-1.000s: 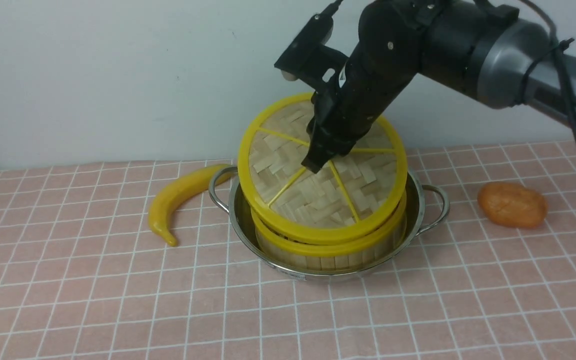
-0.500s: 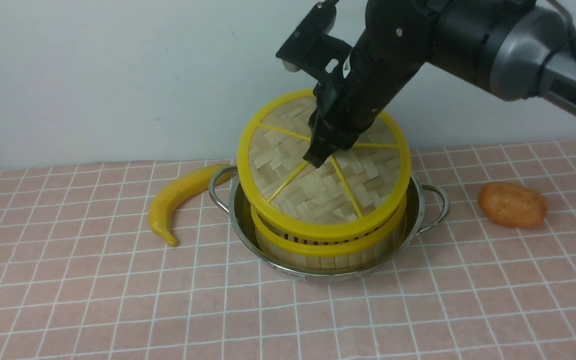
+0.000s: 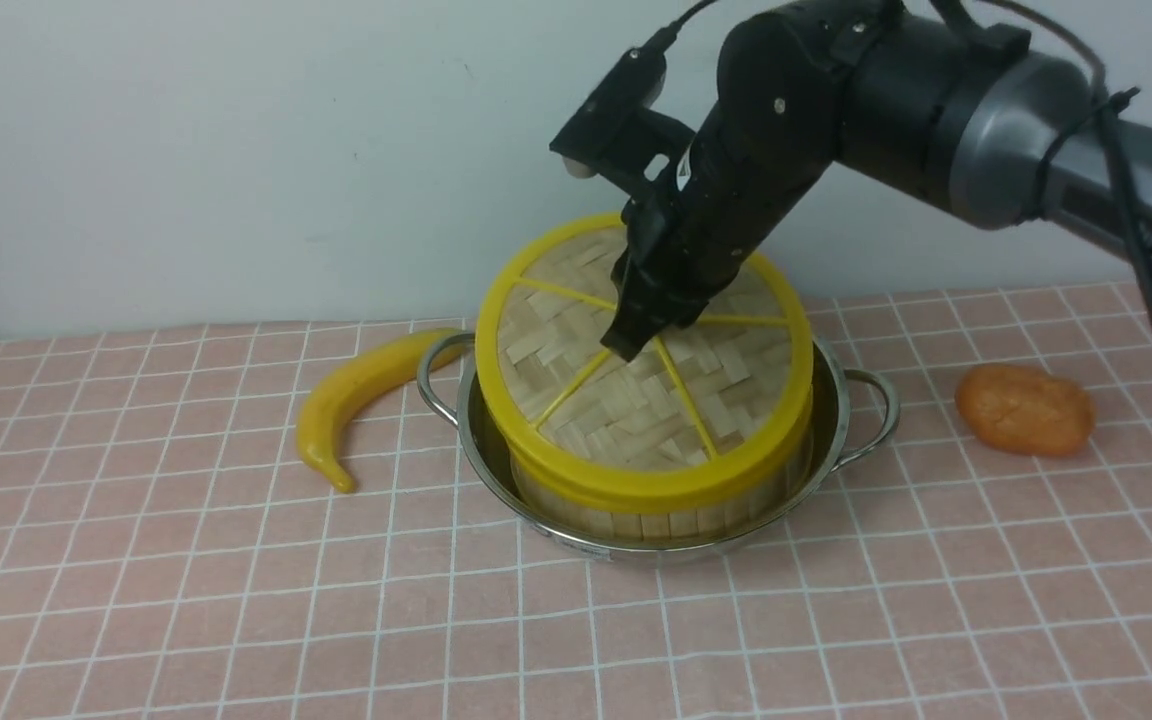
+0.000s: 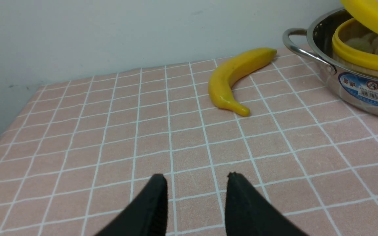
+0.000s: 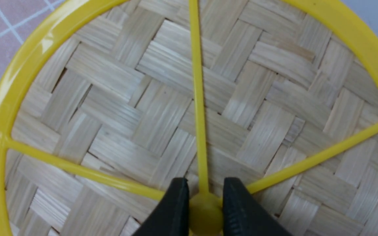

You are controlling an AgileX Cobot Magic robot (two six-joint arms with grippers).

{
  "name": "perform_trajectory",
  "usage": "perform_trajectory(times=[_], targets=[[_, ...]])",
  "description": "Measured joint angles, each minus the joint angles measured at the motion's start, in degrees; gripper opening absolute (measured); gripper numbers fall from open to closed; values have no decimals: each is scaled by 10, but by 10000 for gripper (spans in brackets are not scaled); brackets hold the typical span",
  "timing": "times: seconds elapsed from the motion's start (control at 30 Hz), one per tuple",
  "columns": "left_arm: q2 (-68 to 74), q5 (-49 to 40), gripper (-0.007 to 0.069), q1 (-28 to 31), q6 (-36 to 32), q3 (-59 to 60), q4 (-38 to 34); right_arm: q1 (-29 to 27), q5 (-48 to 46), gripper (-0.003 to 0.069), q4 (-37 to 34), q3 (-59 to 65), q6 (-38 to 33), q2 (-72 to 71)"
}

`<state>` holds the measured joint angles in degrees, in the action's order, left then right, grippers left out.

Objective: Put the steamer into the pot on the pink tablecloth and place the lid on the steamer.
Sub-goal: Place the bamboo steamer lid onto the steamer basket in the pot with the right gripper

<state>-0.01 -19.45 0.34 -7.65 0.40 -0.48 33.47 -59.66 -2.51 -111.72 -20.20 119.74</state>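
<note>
R pincer (image 5: 205,206) is grasping the knob of the lid (image 5: 162,114). Under this pincer is the steamer (image 3: 656,520), inside the pot (image 3: 586,546). L pincer (image 4: 197,180) is released, w/ bare pink tablecloth (image 4: 143,147) beyond it.

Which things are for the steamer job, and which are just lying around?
For the job:
- lid
- steamer
- pot
- pink tablecloth
- right gripper, holding the lid's knob

Just lying about:
- banana
- orange lumpy thing
</note>
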Motion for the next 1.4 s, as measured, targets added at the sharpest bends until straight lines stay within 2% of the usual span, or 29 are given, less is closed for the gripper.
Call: perform_trajectory(times=[0.43,0.8,0.93,1.13,1.4], targets=[[0,0,243,0,0,0,0,-1,10,145,-1,0,0,9],[0,0,243,0,0,0,0,-35,25,145,-7,0,0,15],[0,0,243,0,0,0,0,-39,26,145,-21,0,-14,16],[0,0,243,0,0,0,0,-39,30,145,-92,0,-44,16],[0,0,243,0,0,0,0,-39,24,145,-86,0,-46,16]])
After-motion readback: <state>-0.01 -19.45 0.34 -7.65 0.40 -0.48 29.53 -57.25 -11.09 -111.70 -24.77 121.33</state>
